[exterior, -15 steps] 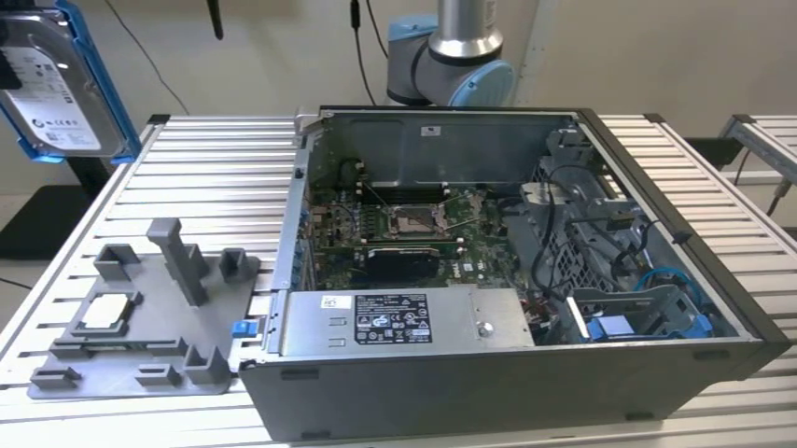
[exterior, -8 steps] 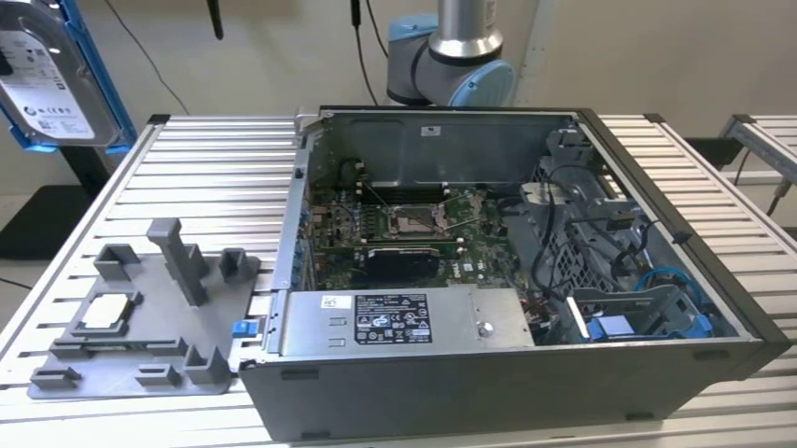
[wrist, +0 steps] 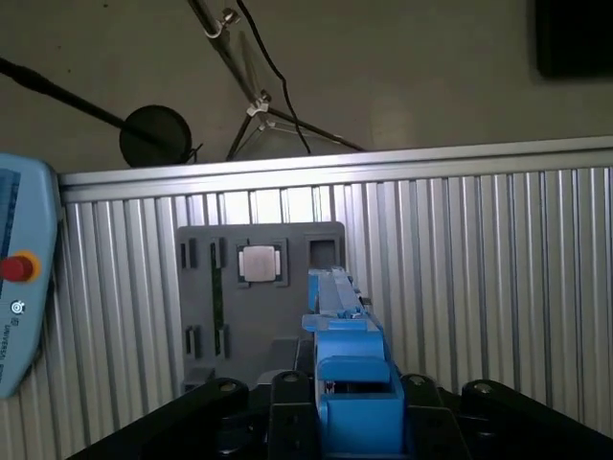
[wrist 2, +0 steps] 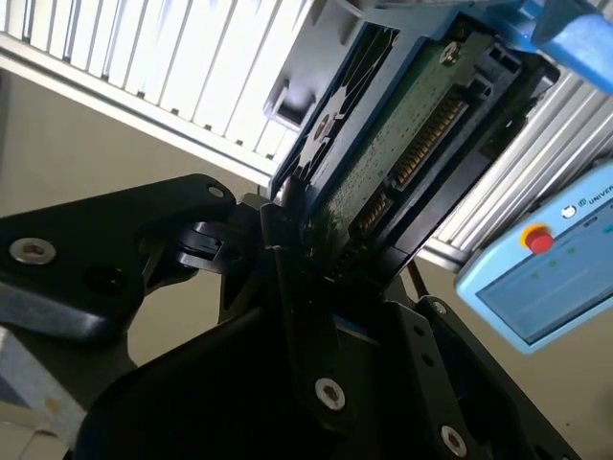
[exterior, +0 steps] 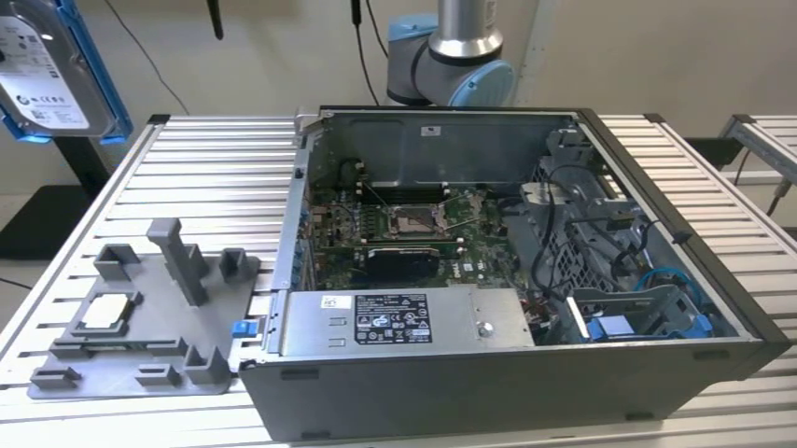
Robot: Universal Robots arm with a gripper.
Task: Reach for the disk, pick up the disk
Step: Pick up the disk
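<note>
The disk (exterior: pixel 50 75), a silver drive with a white label and blue rails, hangs in the air at the exterior view's upper left, above the table's corner. In the second wrist view my gripper (wrist 2: pixel 316 230) is shut on the disk (wrist 2: pixel 402 144), with the black fingers (wrist 2: pixel 287 249) clamped on its blue rail and green circuit-board side. The first wrist view looks down along the blue rail of the disk (wrist: pixel 350 335), which sits between the black finger bases of my gripper (wrist: pixel 354 388), high above the table.
An open computer case (exterior: pixel 436 140) fills the middle of the slatted metal table (exterior: pixel 212 187). A grey fixture (exterior: pixel 137 327) with a small silver chip (exterior: pixel 106 311) lies to the exterior view's left of the case. A teach pendant (wrist 2: pixel 546 278) sits nearby. The arm's base (exterior: pixel 449 56) stands behind the case.
</note>
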